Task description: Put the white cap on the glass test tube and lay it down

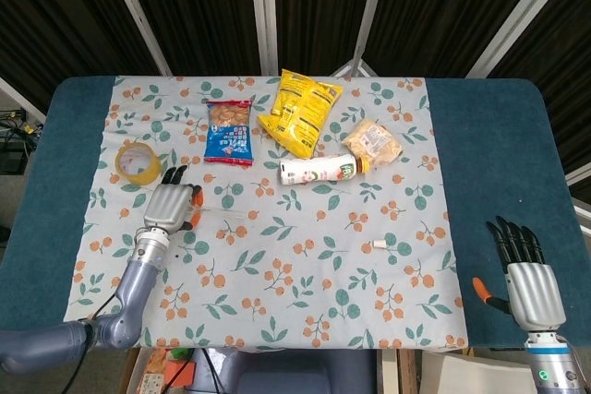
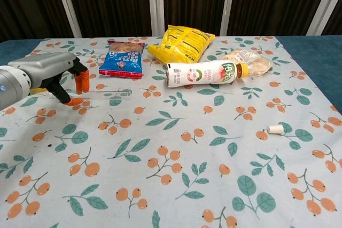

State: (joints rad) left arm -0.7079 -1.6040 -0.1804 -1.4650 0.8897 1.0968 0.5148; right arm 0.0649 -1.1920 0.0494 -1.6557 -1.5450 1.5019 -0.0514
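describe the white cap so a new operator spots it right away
Start at the floral tablecloth with orange fruit print and go to its right half, well in front of the lying white drink bottle with a yellow lid. The small white cap lies there alone on its side, apart from both hands. It is the only plain white, thimble-like piece; everything else nearby is printed pattern.

Left hand (image 2: 45, 76) pinches, seemingly, something thin; right hand (image 1: 531, 288) hovers with fingers (image 1: 513, 242) spread
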